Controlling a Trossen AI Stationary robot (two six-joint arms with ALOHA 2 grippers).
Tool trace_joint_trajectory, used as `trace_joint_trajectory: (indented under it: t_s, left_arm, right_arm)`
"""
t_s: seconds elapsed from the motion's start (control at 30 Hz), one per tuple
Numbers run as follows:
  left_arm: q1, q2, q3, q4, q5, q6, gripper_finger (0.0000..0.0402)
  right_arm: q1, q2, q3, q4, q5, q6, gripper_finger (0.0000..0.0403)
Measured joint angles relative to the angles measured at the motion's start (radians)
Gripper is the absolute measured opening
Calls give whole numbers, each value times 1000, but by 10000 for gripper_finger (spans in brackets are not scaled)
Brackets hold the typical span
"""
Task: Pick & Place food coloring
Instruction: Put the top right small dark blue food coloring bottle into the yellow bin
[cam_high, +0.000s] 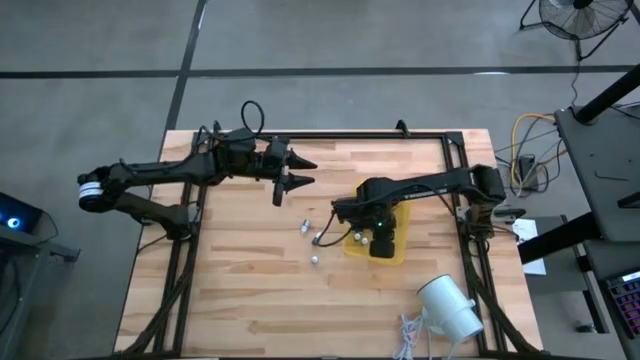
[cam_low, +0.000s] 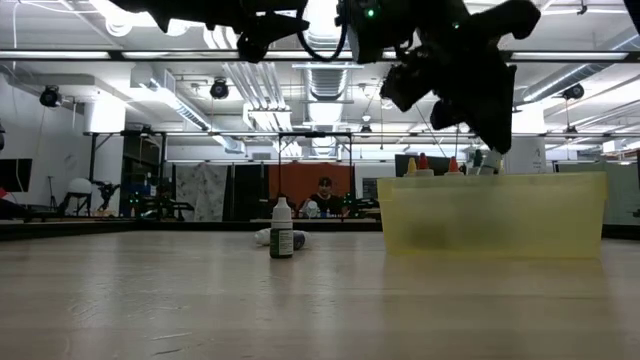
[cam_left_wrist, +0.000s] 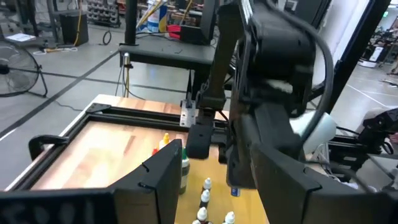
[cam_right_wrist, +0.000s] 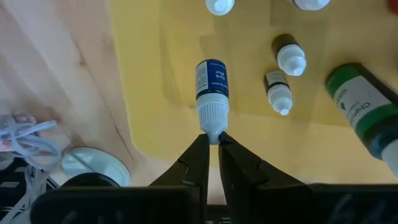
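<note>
Yellow, translucent plastic tray sits on the pale wood-slat table, right of centre. Right arm reaches in from 3 o'clock, elbow bent, wrist pitched down over the tray. Right gripper hangs above the tray floor, dark fingers pinched together on the white ribbed cap of a small blue-labelled bottle; the bottle dangles cap-up from the fingertips, body cylindrical, label glossy.

On the tray floor under it: two tiny dark-bodied vials with white conical caps, standing close together, and a larger green bottle at the edge of the wrist view.

Left arm stretches in from 9 o'clock along the table's far side, held level and well off the tray. Left gripper points toward 3 o'clock, fingers spread apart, nothing between them.

Loose whitish vials lie on bare wood just at 9 o'clock of the tray. White cylinder rests near the table's 5 o'clock corner.
</note>
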Motion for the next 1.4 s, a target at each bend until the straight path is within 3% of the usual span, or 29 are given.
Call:
trace_joint_trajectory:
  t_s: [0.57, 1.4]
  left_arm:
    - [16, -4, 0, -12, 0, 20, 163]
    - [16, -4, -1, -12, 0, 14, 163]
  right_arm:
    - [-11, 135, -1, -6, 0, 10, 26]
    - [-47, 144, 0, -6, 2, 6, 26]
